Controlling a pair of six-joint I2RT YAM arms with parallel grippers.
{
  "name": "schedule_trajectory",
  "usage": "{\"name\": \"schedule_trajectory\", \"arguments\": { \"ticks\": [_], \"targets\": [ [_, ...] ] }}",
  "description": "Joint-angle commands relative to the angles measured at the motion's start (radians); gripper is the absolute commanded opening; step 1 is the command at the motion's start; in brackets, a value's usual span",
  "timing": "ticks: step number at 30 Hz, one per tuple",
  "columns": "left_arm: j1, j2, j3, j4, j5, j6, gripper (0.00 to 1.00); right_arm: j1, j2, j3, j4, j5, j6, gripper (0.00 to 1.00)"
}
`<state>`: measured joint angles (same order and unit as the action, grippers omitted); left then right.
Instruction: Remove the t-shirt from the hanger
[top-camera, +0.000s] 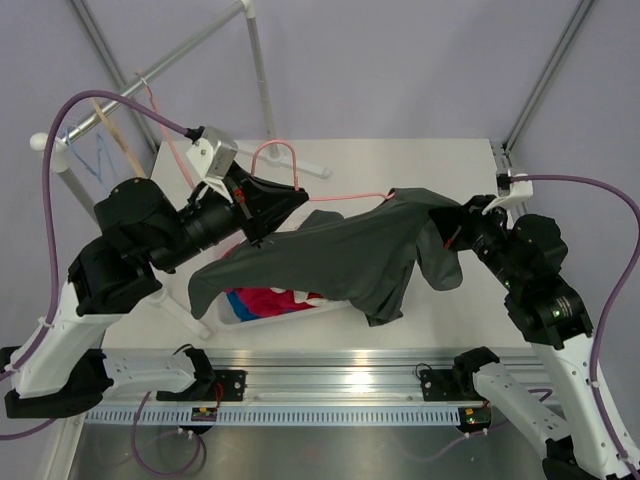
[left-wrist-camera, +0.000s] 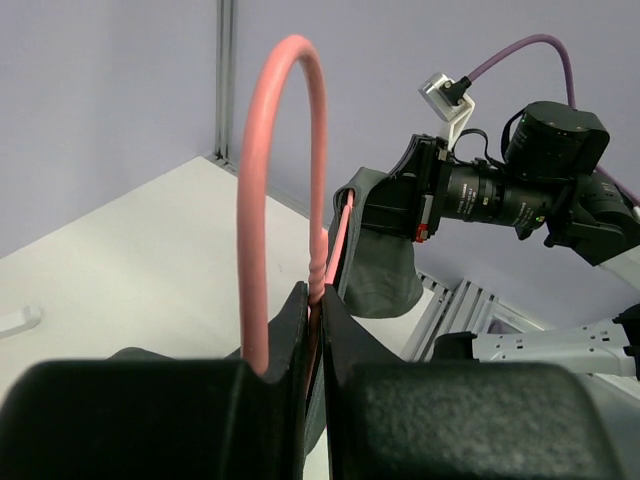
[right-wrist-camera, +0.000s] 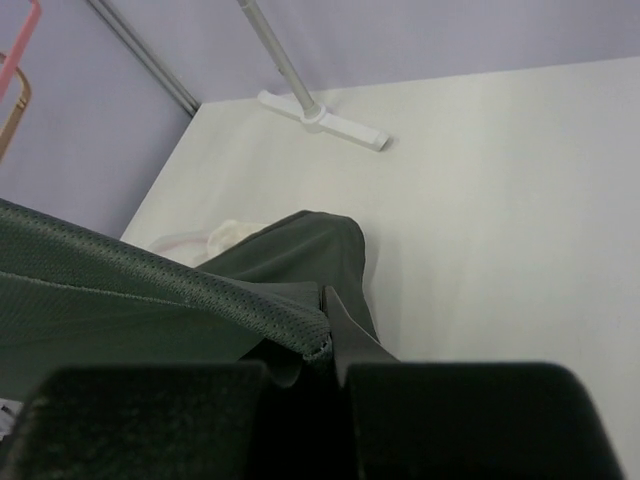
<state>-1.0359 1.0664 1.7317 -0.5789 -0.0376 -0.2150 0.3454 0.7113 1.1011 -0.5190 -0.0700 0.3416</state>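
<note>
The dark grey t-shirt (top-camera: 340, 250) hangs stretched between my two grippers above the table. The thin pink hanger (top-camera: 350, 197) runs inside it, and its hook (left-wrist-camera: 285, 150) arches up over my left gripper. My left gripper (left-wrist-camera: 318, 292) (top-camera: 296, 196) is shut on the hanger's twisted neck just below the hook. At the shirt's right end, my right gripper (top-camera: 457, 216) (right-wrist-camera: 335, 335) is shut on the t-shirt's hemmed edge (right-wrist-camera: 170, 285). More of the shirt (left-wrist-camera: 385, 265) droops below that grip. Most of the hanger is hidden under the cloth.
A white bin (top-camera: 228, 312) holding a red-and-blue garment (top-camera: 265, 300) sits beneath the shirt. A clothes rack (top-camera: 150, 85) stands at the back left with a beige wooden hanger (top-camera: 118, 140). The rack's foot (right-wrist-camera: 320, 118) lies on the table, and a white cloth (right-wrist-camera: 232, 236) lies in the bin.
</note>
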Motion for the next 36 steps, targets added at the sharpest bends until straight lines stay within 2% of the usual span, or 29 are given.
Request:
{"name": "schedule_trajectory", "arguments": {
  "ticks": [1, 6, 10, 15, 18, 23, 24, 27, 28, 29, 31, 36],
  "targets": [
    [-0.003, -0.080, 0.092, 0.105, -0.036, -0.014, 0.00, -0.011, 0.056, 0.040, -0.017, 0.134, -0.007, 0.00],
    [-0.003, -0.103, 0.085, 0.062, -0.045, -0.001, 0.00, -0.013, 0.195, 0.135, -0.021, 0.104, -0.024, 0.00],
    [-0.003, -0.138, 0.022, 0.034, -0.080, 0.025, 0.00, -0.035, 0.254, 0.213, -0.027, 0.043, -0.018, 0.00],
    [-0.003, -0.174, -0.003, 0.040, -0.140, 0.039, 0.00, -0.063, 0.364, 0.405, -0.105, 0.064, -0.030, 0.00],
    [-0.003, -0.177, -0.009, 0.089, -0.119, 0.031, 0.00, -0.079, 0.424, 0.489, -0.151, -0.018, -0.036, 0.00],
    [-0.003, -0.135, -0.015, 0.076, -0.009, 0.049, 0.00, -0.077, 0.416, 0.519, -0.160, -0.097, -0.053, 0.00],
    [-0.003, -0.122, -0.023, 0.070, 0.013, 0.051, 0.17, -0.078, 0.415, 0.528, -0.188, -0.097, -0.056, 0.00],
    [-0.003, -0.100, -0.055, 0.077, 0.080, 0.046, 0.46, -0.077, 0.393, 0.562, -0.213, -0.117, -0.056, 0.00],
    [-0.003, -0.074, -0.082, 0.086, 0.109, 0.046, 0.67, -0.077, 0.369, 0.563, -0.213, -0.126, -0.052, 0.00],
    [-0.003, -0.054, -0.090, 0.086, 0.135, 0.045, 0.71, -0.077, 0.361, 0.565, -0.211, -0.143, -0.038, 0.00],
    [-0.003, 0.008, -0.110, 0.088, 0.197, 0.039, 0.72, -0.077, 0.337, 0.565, -0.207, -0.180, -0.021, 0.00],
    [-0.003, 0.050, -0.205, 0.181, 0.217, 0.025, 0.75, -0.075, 0.278, 0.530, -0.181, -0.251, -0.007, 0.00]
  ]
}}
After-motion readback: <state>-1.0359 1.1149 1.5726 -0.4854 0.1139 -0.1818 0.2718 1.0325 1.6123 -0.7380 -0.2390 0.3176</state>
